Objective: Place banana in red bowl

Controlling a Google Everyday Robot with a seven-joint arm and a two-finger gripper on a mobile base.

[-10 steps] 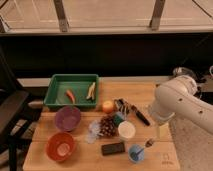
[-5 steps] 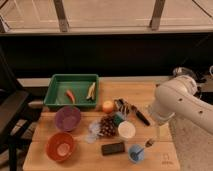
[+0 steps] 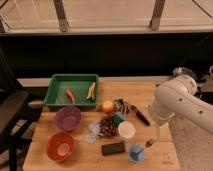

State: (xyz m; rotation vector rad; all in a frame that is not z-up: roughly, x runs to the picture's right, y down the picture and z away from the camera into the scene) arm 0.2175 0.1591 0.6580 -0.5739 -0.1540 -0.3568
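table (image 3: 90,161): holds everything; tray at rear left
tray (image 3: 51,95): banana (image 3: 91,90) lies in its right part, carrot-like piece (image 3: 70,95) in it left of banana, the two apart
rear bowl (image 3: 68,118): on table just before tray
front bowl (image 3: 60,146): front-left corner, before rear bowl, well apart from banana
round fruit (image 3: 108,106): mid-table, right of tray's front corner
pine cone (image 3: 107,126): before round fruit
cup (image 3: 126,130): right of pine cone
flat block (image 3: 113,148): before pine cone
gripper (image 3: 159,129): under the arm at table's right side, right of cup
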